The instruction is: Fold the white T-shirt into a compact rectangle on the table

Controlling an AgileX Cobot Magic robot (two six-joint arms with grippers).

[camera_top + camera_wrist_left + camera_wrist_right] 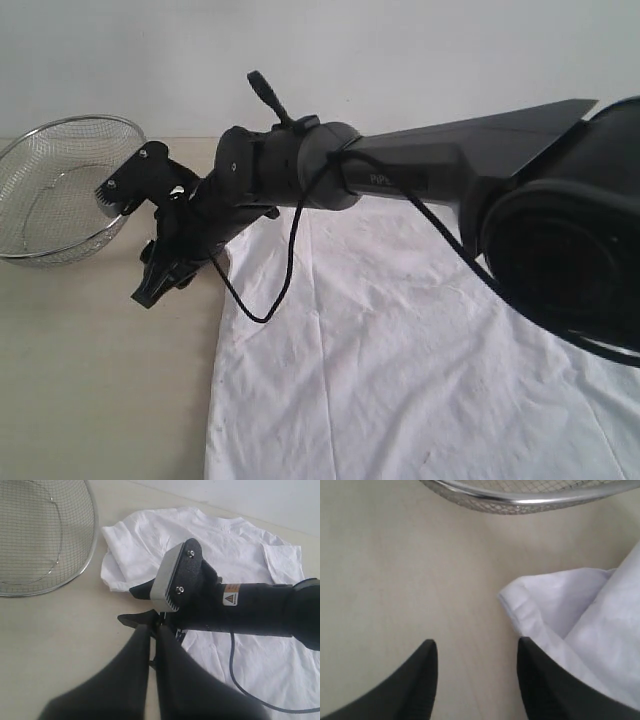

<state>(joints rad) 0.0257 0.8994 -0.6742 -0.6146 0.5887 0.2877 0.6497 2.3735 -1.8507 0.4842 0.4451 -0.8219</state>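
- The white short-sleeved cotton T-shirt point(400, 360) lies spread flat on the pale beige, faintly grained bench point(100, 380). It has a plain white face up and covers the right part of the exterior view.
- The cloth is soft and lightly creased. The left wrist view shows a ribbed round collar point(220, 522), one sleeve point(282, 562) lying out flat, and the other shoulder turned in as a doubled, rounded fold point(127, 555) on the side nearest the bowl.
- The right hand point(476, 652) is released: its two matte black fingers stand well apart with only bare bench between them, and it grasps nothing.
- One of these fingers point(540, 680) sits just beside the shirt's folded corner; I cannot tell whether it touches the cloth.
- In the left wrist view that same hand shows a grey, flat metal plate point(172, 577) fixed by two screws.
- The left hand point(152, 627) is clenched, its smooth black fingers pressed together with nothing between them. It hangs over bare bench near the shirt's edge, pointing toward the right hand.
- The right arm point(420, 170), a thick dark grey tube of hard plastic, reaches across the shirt from the right. A thin black cable point(285, 270) droops from it in a loop above the fabric.
- A silver wire-mesh bowl point(60, 190), round with a polished metal rim, stands on the bench beside the folded shoulder, apart from the shirt.
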